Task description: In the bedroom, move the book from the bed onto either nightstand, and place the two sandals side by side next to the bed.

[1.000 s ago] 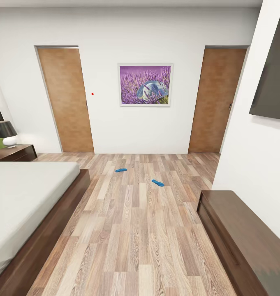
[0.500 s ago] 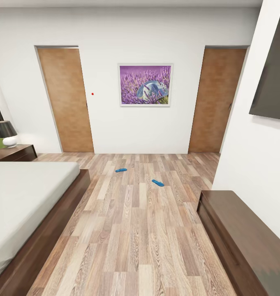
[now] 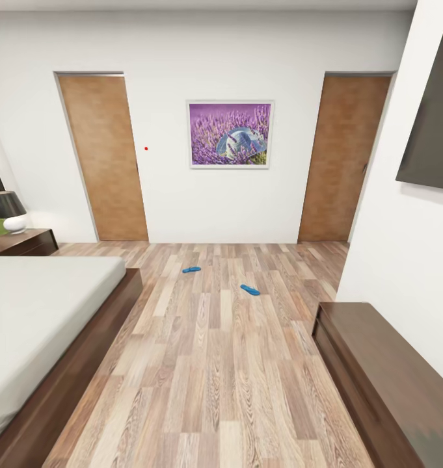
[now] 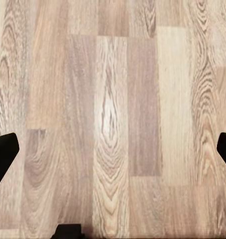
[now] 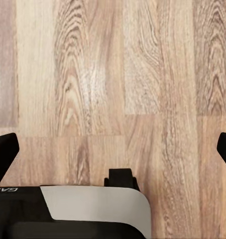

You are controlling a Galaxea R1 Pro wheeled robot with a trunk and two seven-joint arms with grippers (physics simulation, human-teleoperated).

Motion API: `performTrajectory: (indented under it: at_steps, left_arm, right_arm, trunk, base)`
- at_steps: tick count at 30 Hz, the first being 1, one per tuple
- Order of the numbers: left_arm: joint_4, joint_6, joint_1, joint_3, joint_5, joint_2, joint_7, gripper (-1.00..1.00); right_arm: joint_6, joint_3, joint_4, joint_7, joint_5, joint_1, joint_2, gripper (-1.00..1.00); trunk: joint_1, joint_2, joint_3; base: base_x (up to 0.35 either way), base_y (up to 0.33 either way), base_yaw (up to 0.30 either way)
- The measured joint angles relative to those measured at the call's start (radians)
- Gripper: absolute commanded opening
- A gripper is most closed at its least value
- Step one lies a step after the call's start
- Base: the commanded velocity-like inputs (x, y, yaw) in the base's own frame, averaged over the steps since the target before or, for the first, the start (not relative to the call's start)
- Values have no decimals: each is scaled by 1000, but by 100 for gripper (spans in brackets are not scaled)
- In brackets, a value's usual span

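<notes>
Nothing among the room's things has moved since the earlier frame; only my head view has shifted a touch. Both sandals lie on the floor [image 3: 214,364] beyond the foot of the bed [image 3: 39,312], well apart and at different angles: one sandal [image 3: 191,269] nearer the bed's far corner, the other sandal [image 3: 250,290] further out. They look bright blue, flat and slim. I cannot see the book on the stretch of mattress in view. A nightstand [image 3: 23,242] stands past the bed's far edge. My left fingers [image 4: 3,154] and right fingers [image 5: 3,149] are spread wide over bare planks, empty. Such thin soles could slide away if I pinch them at a slant.
</notes>
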Motion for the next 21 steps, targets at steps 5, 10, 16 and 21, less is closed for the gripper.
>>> performTrajectory:
  at_steps: [5, 10, 16, 21]
  left_arm:
    - [0, 0, 0, 1, -1, 4, 1, 100]
    - [0, 0, 0, 1, -1, 6, 2, 100]
    - [0, 0, 0, 2, -2, 6, 2, 100]
    - [0, -1, 0, 2, -2, 6, 2, 100]
  right_arm:
    - [-1, -6, 1, -2, 0, 0, 0, 100]
    - [-1, -7, 1, -2, 0, 0, 0, 100]
    - [-1, -6, 1, -2, 1, 0, 2, 100]
    - [-3, -6, 1, -2, 2, 0, 5, 100]
  trunk:
    - [0, 0, 0]
    - [0, 0, 0]
    - [0, 0, 0]
    - [0, 0, 0]
  base:
    - [301, 0, 0]
    - [326, 22, 0]
    - [330, 74, 0]
    - [318, 86, 14]
